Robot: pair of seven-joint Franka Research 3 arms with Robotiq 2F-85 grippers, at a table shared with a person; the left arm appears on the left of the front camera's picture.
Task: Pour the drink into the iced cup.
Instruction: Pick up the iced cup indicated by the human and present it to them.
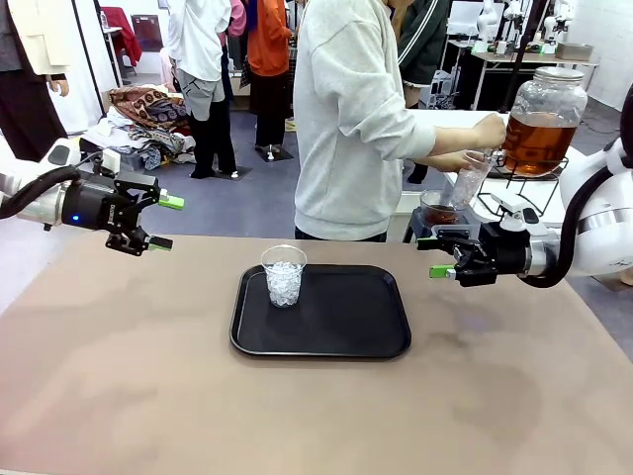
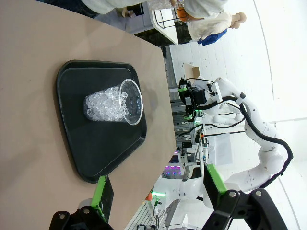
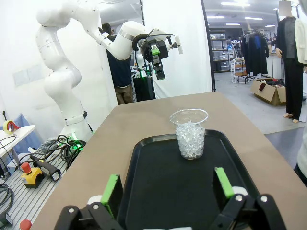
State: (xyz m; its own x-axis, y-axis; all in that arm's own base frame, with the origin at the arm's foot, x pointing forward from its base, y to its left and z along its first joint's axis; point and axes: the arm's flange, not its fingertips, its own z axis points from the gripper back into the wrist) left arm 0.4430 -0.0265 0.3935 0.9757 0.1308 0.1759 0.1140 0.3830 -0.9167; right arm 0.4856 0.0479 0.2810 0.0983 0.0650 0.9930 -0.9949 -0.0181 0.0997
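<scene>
A clear plastic iced cup (image 1: 284,276) full of ice cubes stands upright on the left part of a black tray (image 1: 346,327). The amber drink (image 1: 539,139) fills a glass dispenser jar on a side table at the far right, where a person holds a clear cup (image 1: 472,178) at its tap. My left gripper (image 1: 158,223) hovers open left of the tray. To the tray's right my right gripper (image 1: 442,257) hovers open. Neither holds anything. The left wrist view shows the iced cup (image 2: 115,103) beyond my left gripper (image 2: 158,189). From the right wrist, the iced cup (image 3: 190,134) stands ahead of my right gripper (image 3: 168,189).
The brown table (image 1: 119,376) lies bare around the tray. A round dark container (image 1: 436,211) sits beyond the far edge near the person. Other people and clothes stand in the background. Cables and an emergency stop button (image 3: 26,175) lie on a grey metal platform beside the table.
</scene>
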